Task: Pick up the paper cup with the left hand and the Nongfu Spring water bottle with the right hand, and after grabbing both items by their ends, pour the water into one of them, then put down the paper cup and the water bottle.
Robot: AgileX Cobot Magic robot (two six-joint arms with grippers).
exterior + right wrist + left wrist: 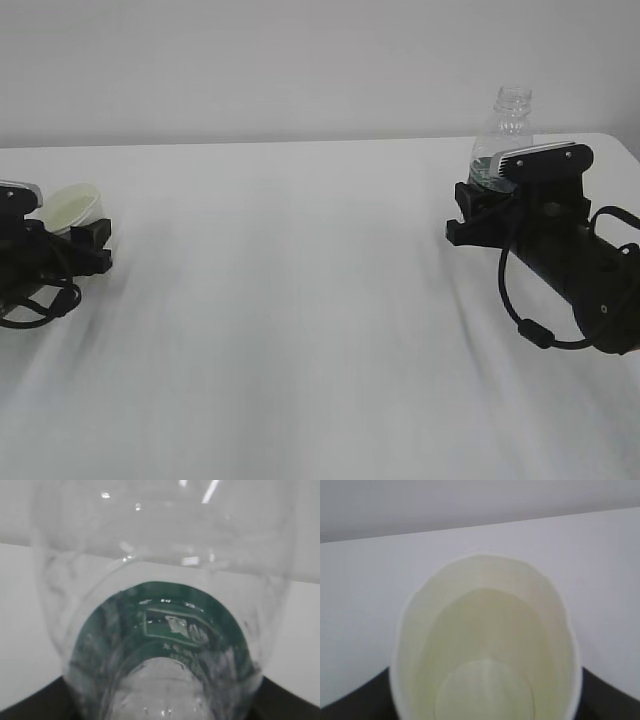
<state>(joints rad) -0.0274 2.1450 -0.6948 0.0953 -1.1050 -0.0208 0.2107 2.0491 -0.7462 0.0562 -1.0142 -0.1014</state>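
The white paper cup (pixel 72 205) sits at the far left, tilted, its cream inside facing up and to the left. My left gripper (pixel 85 236) is shut on its lower part, low over the table. In the left wrist view the paper cup (pixel 485 640) fills the frame, with black fingers (pixel 350 705) at both bottom corners. On the right stands the clear, capless Nongfu Spring water bottle (pixel 507 130), upright. My right gripper (pixel 472 210) is shut on its green label band. The bottle (pixel 160 580) fills the right wrist view. I cannot make out the water clearly.
A white cloth with soft wrinkles covers the table (pixel 300 300). Its far edge meets a plain pale wall. A black cable (pixel 530 320) loops below the right arm. Nothing stands between the two grippers.
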